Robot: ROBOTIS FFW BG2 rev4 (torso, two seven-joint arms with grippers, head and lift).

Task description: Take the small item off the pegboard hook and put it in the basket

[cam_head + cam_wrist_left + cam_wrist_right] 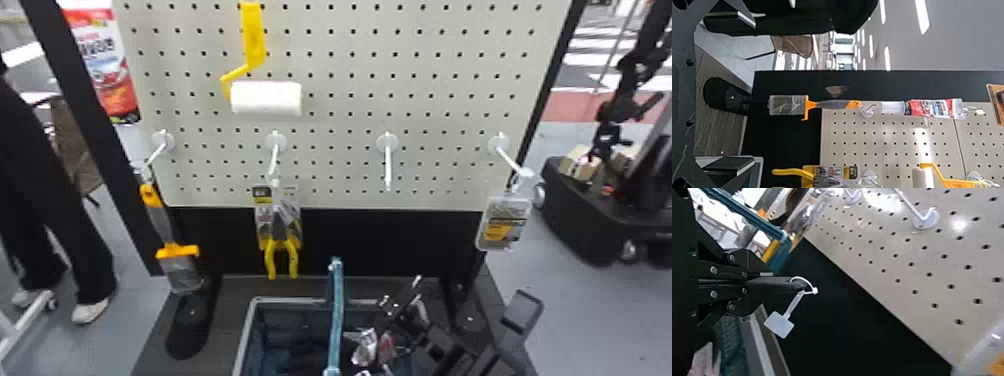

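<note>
The right gripper (411, 289) is over the basket (248, 332) at its right side. In the right wrist view the right gripper (801, 283) is closed, with a thin white tie loop (809, 282) at its fingertips. A small blank white tag (779, 324) dangles from that loop. Silver-and-red packaging (366, 347) shows inside the basket, beside the blue handle (336, 305). The left gripper (734, 94) is parked with its fingers wide apart before the pegboard (891, 145). One bare hook (388, 167) is right of the board's middle.
Yellow-handled pliers (280, 250) hang left of the bare hook, and a putty knife (170, 250) hangs at far left. A clear package (505, 222) hangs on the right hook. A roller (266, 98) is mounted higher up. The basket handle stands upright.
</note>
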